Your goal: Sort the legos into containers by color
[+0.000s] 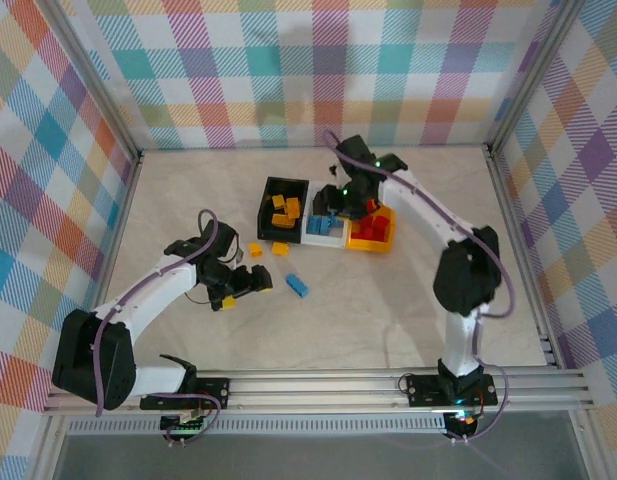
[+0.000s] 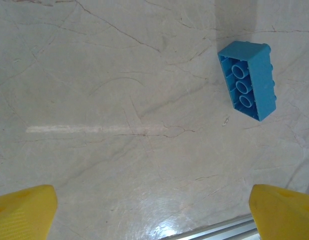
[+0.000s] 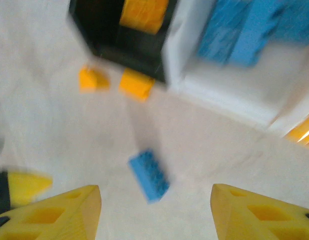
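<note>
One blue lego [image 1: 297, 286] lies loose on the table; in the left wrist view this blue lego [image 2: 247, 80] lies on its side with its hollow underside showing. My left gripper [image 1: 250, 281] sits just left of it, open and empty, yellow fingertips [image 2: 21, 210] wide apart. Two yellow-orange legos [image 1: 255, 250] [image 1: 279, 248] lie in front of the black bin [image 1: 266, 200], which holds yellow-orange bricks. The white bin [image 1: 321, 238] holds blue bricks, the yellow-orange bin [image 1: 368, 243] red ones. My right gripper [image 1: 340, 203] hovers over the bins, open and empty [image 3: 154, 215], with the blue lego [image 3: 149, 175] far below.
The three bins stand side by side at mid-table. The right wrist view is motion-blurred, with the black bin [image 3: 94, 30], the white bin [image 3: 229, 95] and the two loose yellow-orange legos [image 3: 136, 84]. Checked walls enclose the table, and a metal rail [image 1: 318, 385] runs along the near edge.
</note>
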